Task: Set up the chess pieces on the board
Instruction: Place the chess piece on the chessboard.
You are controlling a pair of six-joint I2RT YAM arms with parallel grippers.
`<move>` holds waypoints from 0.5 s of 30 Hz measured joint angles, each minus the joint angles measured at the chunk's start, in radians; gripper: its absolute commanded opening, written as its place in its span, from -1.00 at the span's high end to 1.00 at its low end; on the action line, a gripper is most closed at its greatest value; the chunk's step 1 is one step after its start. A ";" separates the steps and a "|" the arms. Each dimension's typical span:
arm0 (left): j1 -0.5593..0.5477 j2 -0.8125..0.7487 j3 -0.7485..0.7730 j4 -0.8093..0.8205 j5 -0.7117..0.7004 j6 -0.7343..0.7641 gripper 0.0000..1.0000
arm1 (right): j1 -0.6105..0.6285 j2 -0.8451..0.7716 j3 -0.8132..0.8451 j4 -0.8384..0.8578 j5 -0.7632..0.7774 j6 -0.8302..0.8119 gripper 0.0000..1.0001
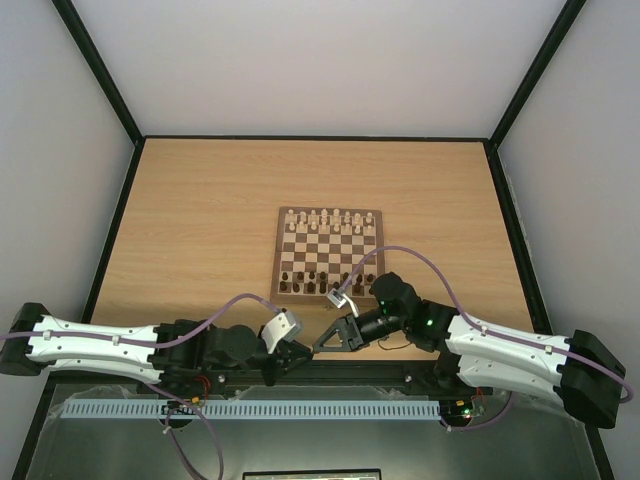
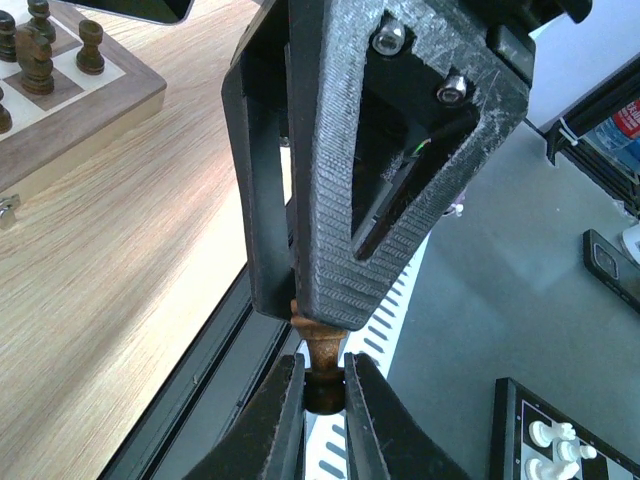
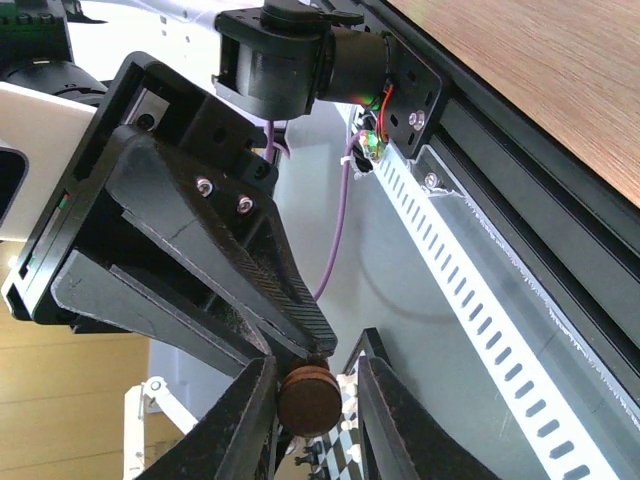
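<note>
Both arms were folded inward, meeting low at the near edge of the table (image 1: 200,220), short of the board's (image 1: 328,252) near side. My left gripper (image 2: 323,365) was closed on one dark brown piece (image 2: 318,335), both fingers pressed against its darker, slimmer end. The wider end ran up to the tips of my right gripper (image 3: 316,375), which came in from the opposite side. Through the right wrist camera, the piece's round end face sat between my right fingers. One finger touched it and a sliver of background showed beside the other, so I could not tell whether that gripper was actually gripping or only flanking. The piece hung off the board, over the wood and just inside the table's near edge. On the board, pale pieces (image 1: 330,217) lined the far side. Other dark pieces (image 1: 310,280) stood along the two near rows, with more of them toward the left than the right. The middle squares showed bare wood. From the left wrist camera, one corner of the board and a few upright dark pieces were visible at upper left.
</note>
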 measured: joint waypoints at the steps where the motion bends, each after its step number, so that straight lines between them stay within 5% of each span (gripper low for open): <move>1: 0.000 0.000 -0.002 0.000 0.001 0.000 0.96 | 0.000 0.000 0.000 0.002 0.000 0.000 0.56; 10: 0.000 0.000 -0.009 0.001 0.003 0.000 0.96 | 0.005 0.005 0.000 0.005 0.000 0.001 0.64; 11: 0.000 0.000 -0.009 0.001 0.003 0.000 0.96 | 0.005 0.006 0.000 0.006 0.001 0.001 0.49; 15: 0.000 0.000 -0.009 0.001 0.002 0.000 0.96 | 0.013 0.013 0.001 0.006 0.001 -0.005 0.49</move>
